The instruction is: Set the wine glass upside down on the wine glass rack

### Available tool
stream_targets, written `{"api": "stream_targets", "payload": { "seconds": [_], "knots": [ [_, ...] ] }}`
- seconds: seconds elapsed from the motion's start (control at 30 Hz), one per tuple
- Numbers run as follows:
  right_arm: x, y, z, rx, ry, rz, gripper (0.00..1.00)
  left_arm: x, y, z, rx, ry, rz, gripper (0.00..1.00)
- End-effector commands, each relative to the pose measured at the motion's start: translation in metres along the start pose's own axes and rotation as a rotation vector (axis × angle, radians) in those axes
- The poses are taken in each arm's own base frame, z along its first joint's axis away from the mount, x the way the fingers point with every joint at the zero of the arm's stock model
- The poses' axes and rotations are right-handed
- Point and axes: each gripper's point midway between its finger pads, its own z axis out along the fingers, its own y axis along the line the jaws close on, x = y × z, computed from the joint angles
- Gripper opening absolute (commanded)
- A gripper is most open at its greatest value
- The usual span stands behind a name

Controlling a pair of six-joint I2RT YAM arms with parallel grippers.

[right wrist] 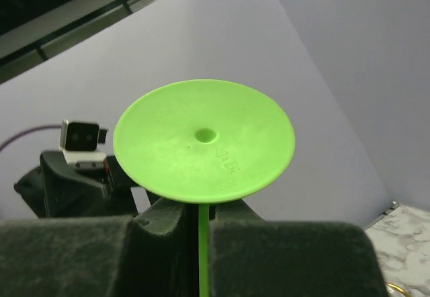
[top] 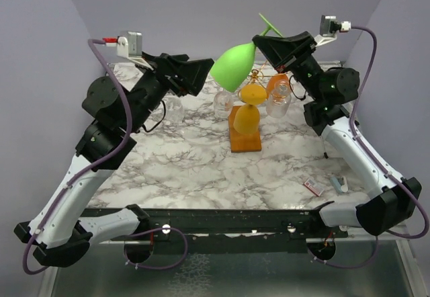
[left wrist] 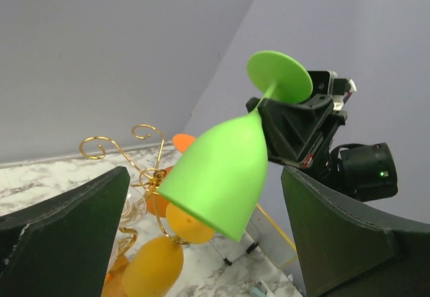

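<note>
A: Right, where's the green wine glass (top: pixel 235 65)?

B: In the air, over the left side of the wine glass rack (top: pixel 255 75), not touching it. It's tilted: the foot (right wrist: pixel 203 142) is up and to the right, and the bowl mouth faces down and to the left.

A: Who has it?

B: The right gripper (top: pixel 261 41). Its fingers are clamped on the thin stem right next to the bowl. The right wrist view shows the stem pinched between the two pads.

A: And the left gripper (top: pixel 201 75)?

B: Fingers wide apart, nothing between them. It's up off the table, just left of the bowl and aimed at it. Whether it touches the bowl, can't tell.

A: What's on the rack?

B: Gold wire arms hold a yellow glass (top: pixel 254 94) and an orange glass (top: pixel 279 82), hanging bowl-down. A second yellow glass (top: pixel 247 119) sits lower, in front of the wooden base (top: pixel 245 142). There are also clear glasses (top: pixel 224 101) on both sides of the stem. Can't tell whether another clear one near the left arm hangs or stands.

A: Any curls free?

B: Two spiral ends show bare in the left wrist view, at the upper left.

A: Surface?

B: A marble table (top: pixel 188 169), and the rack stands at the back middle.
</note>
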Motion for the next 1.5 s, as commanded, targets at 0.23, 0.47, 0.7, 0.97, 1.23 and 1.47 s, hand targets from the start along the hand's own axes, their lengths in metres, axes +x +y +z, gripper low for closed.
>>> {"api": "stream_targets", "payload": {
  "seconds": [0.23, 0.47, 0.7, 0.97, 1.23, 1.47],
  "knots": [
    [0.057, 0.074, -0.017, -0.354, 0.131, -0.344, 0.01, -0.017, -0.069, -0.004, 0.204, 0.198, -0.158, 0.99],
    [0.074, 0.064, -0.011, -0.416, 0.171, -0.570, 0.01, 0.002, -0.083, -0.002, 0.263, 0.274, -0.318, 0.95],
    [0.096, 0.073, -0.004, -0.501, 0.177, -0.635, 0.01, 0.005, -0.070, 0.001, 0.199, 0.241, -0.364, 0.82],
    [0.119, 0.077, 0.002, -0.522, 0.185, -0.734, 0.01, -0.008, -0.051, -0.005, 0.092, 0.185, -0.280, 0.62],
    [0.125, 0.067, 0.006, -0.490, 0.191, -0.768, 0.01, -0.002, -0.034, -0.014, 0.018, 0.194, -0.232, 0.24],
    [0.129, 0.062, 0.008, -0.479, 0.202, -0.755, 0.01, 0.002, -0.042, -0.017, 0.065, 0.222, -0.212, 0.01]
  ]
}}
